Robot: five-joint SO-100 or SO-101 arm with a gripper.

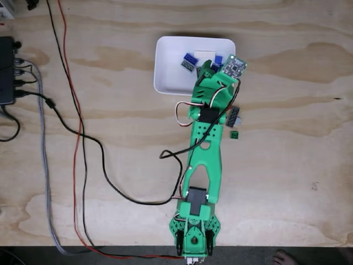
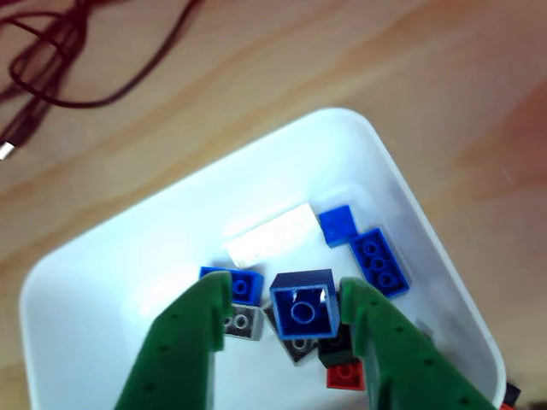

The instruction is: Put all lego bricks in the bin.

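The white bin [image 1: 165, 61] sits at the table's upper middle, and my green arm reaches into it from below. In the other view my gripper [image 2: 285, 290] hangs open over the bin [image 2: 128, 256]. A dark blue lego brick [image 2: 302, 309], underside up, sits between the fingers, close to the right finger [image 2: 372, 325] and apart from the left. Blue bricks [image 2: 376, 260], a white plate [image 2: 273, 235], grey bricks [image 2: 244, 322] and a red one [image 2: 344, 374] lie in the bin. Outside it, a green brick [image 1: 235, 134] and a dark grey brick [image 1: 234, 116] rest right of the arm.
Black, red and grey cables [image 1: 77, 127] trail across the left half of the plywood table, some running to a black box [image 1: 6, 72] at the left edge. The table's front edge is at the bottom, where a person's foot [image 1: 284, 256] shows.
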